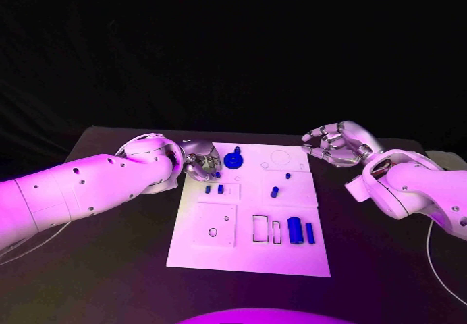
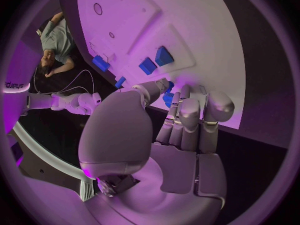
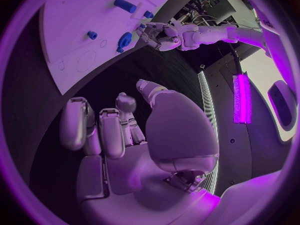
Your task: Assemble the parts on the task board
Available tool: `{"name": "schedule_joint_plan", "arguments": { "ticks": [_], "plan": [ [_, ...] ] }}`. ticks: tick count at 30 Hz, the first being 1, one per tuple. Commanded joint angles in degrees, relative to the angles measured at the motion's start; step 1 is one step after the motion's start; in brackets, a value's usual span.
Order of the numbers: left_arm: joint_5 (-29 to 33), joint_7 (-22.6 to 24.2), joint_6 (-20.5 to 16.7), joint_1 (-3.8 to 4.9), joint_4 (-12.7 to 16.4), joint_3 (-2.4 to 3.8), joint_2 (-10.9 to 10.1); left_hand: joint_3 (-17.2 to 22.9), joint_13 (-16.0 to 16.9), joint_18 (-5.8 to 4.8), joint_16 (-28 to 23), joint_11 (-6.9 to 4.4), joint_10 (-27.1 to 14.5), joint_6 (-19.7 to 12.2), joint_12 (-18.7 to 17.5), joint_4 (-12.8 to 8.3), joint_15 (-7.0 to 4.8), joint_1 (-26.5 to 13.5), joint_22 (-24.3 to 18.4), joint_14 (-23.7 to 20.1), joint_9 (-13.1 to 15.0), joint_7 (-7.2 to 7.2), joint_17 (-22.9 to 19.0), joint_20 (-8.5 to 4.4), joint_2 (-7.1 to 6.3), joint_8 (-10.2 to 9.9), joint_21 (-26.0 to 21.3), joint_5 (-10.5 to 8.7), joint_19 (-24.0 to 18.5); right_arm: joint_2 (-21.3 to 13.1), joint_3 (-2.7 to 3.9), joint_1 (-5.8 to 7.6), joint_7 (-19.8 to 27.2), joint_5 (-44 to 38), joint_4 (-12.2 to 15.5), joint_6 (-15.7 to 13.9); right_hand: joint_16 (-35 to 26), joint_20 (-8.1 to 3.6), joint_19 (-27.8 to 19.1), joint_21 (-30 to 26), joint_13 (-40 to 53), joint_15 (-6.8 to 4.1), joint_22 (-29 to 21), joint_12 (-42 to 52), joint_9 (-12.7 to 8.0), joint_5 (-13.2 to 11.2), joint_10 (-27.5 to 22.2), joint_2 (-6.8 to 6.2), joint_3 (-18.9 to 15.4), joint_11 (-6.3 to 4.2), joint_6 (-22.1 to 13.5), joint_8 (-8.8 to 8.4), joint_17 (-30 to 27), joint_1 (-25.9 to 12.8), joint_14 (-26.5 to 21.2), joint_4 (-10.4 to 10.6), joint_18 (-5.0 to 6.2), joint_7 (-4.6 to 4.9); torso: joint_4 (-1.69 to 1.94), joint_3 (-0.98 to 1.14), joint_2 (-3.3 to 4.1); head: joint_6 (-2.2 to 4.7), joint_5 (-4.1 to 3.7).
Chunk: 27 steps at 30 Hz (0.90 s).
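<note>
One white task board (image 1: 248, 253) lies on the black table (image 1: 107, 270).

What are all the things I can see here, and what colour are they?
Table: one, black, under everything.
Task board: one, white plate, in the middle of the table, with cut-out slots and round holes.
Round part: one, blue, at the far end of the board, just beside the left hand.
Long parts: two, blue, side by side near the slots towards the board's near right.
Small parts: several, blue, scattered around the middle of the board; too small to count exactly.
Left hand: one, silver, fingers curled over the board's far left edge; whether it holds a part is unclear.
Right hand: one, silver, raised beyond the board's far right corner, holding nothing.
</note>
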Motion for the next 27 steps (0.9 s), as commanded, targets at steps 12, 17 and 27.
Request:
{"name": "schedule_joint_plan", "arguments": {
  "ticks": [12,17,27],
  "plan": [
    [25.3,12.1,-8.8,0.03,0.2,0.1,-4.5,-8.4,0.3,2.7,-5.6,-0.19,-4.6,-0.2,2.3,3.7,-0.04,0.7,-11.5,-6.8,-0.7,-0.42,-12.8,-0.03,1.35,-0.1,-9.3,-0.18,-6.3,0.1,0.0,-0.04,-5.9,-24.2,-2.0,9.0,-9.3,0.03,-3.0,-12.4,-36.1,0.23,-5.1,-40.7,-1.1,-4.2,-4.4,-3.39,8.1,0.77,4.7,1.4,-9.9,3.9,-0.6,-4.4,2.16,0.07,-0.05,0.05,-0.02,0.77,-0.63],
    [43.8,19.9,-10.2,0.03,0.9,0.1,-6.3,-13.6,0.6,4.35,-9.1,0.27,-5.2,2.3,4.3,6.4,0.47,1.5,-21.9,-11.3,-0.5,-0.04,-18.2,0.46,2.97,1.9,-18.8,-0.16,-12.1,0.8,0.01,-0.08,-9.5,-38.5,-1.6,10.7,-6.6,-0.02,-0.8,-8.3,-38.9,0.12,-2.2,-43.1,-1.4,-4.6,-3.0,-3.74,8.3,0.56,5.6,1.3,-6.1,3.8,0.5,-5.1,1.38,-0.38,-0.08,-0.05,0.09,1.14,-1.97],
    [67.4,28.7,-9.2,-0.35,4.5,0.07,-9.0,-12.1,2.6,4.4,-9.6,-1.4,0.8,5.1,9.7,6.5,-0.82,3.9,-23.6,-11.7,0.3,-1.34,-19.4,-0.61,4.21,4.1,-21.0,-0.1,-11.2,3.3,0.01,-0.6,-15.0,-52.5,-1.2,13.3,-5.2,0.04,0.3,-6.0,-41.5,0.43,-0.4,-45.5,-2.1,-5.2,-2.9,-4.59,8.5,0.93,5.3,0.43,-4.2,3.5,1.0,-5.6,0.92,-0.12,-0.01,-0.11,0.0,1.29,-4.43]
  ]
}}
